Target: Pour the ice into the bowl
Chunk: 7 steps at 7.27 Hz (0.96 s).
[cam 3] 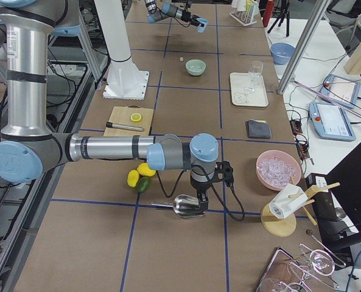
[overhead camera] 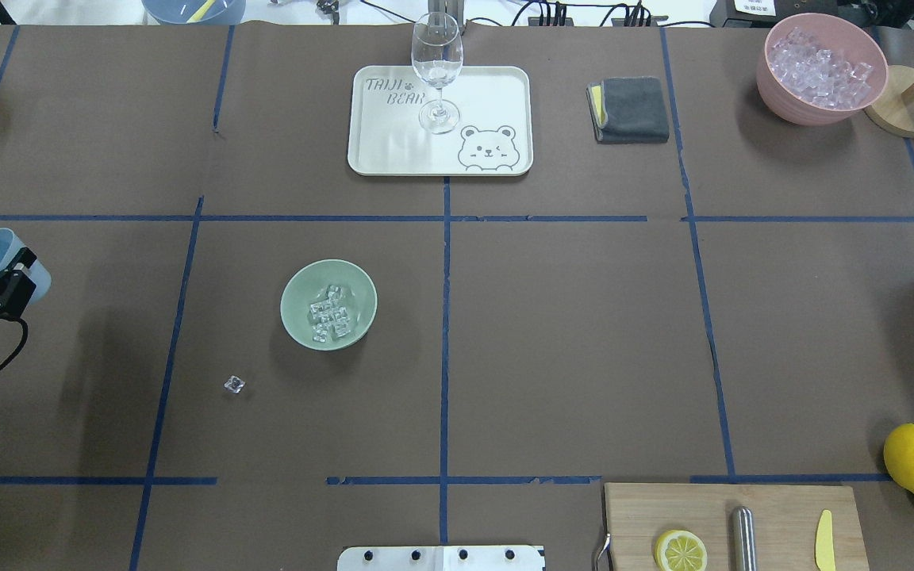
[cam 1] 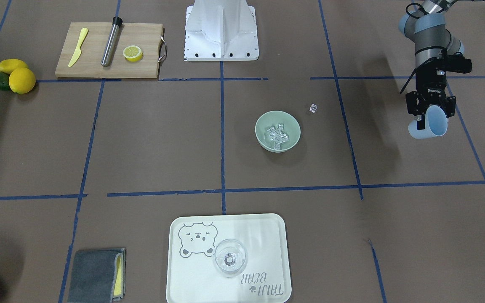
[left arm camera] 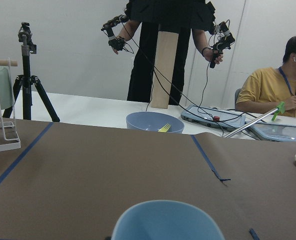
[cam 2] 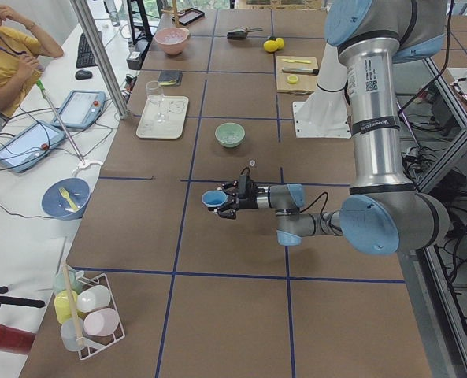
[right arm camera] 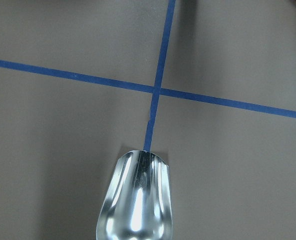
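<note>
The ice (cam 1: 278, 134) is mostly in the pink bowl at the desk's edge, with a few cubes in the green bowl (cam 1: 294, 134) near mid-desk, plus one stray cube (cam 1: 313, 108) on the desk near it, robot's side. The left tool (cam 1: 432, 110) is pinching the light blue cup (cam 1: 430, 126), about upright with its mouth pointing up and looking empty, and the bowl lies well apart from it, toward the desk's middle. Left arm's the nearer one by far; the right tool (cam 3: 199, 204) is off by a metal scoop (right arm camera: 138, 200), which isn't clamped.

Wooden cutting board (cam 1: 93, 46) bearing yellow knife (cam 1: 78, 47), steel cylinder (cam 1: 111, 42), lemon half (cam 1: 133, 53); bear-print tray (cam 1: 263, 235) bearing wine glass (cam 1: 230, 257); folded grey cloth (cam 1: 95, 275).
</note>
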### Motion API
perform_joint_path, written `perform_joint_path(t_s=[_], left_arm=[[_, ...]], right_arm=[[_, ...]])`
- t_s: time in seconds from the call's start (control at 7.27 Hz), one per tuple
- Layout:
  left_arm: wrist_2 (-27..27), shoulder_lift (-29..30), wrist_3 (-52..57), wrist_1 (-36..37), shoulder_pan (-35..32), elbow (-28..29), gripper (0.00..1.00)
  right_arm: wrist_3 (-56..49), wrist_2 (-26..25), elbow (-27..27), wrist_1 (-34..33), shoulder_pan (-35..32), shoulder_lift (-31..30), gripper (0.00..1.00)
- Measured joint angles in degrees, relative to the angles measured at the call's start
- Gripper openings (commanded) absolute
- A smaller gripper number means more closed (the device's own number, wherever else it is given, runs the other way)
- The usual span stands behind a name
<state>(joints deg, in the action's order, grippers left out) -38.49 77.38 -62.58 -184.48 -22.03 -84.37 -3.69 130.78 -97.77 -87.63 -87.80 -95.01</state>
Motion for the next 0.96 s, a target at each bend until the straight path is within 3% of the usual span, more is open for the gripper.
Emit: perform_joint_path(t_s=[0.96], left_arm=[[1.13, 3.43, 0.35, 0.94, 0.32, 5.59, 0.18]], right_arm=[[0.00, 0.00, -0.06, 0.05, -0.11, 0.00, 1.00]])
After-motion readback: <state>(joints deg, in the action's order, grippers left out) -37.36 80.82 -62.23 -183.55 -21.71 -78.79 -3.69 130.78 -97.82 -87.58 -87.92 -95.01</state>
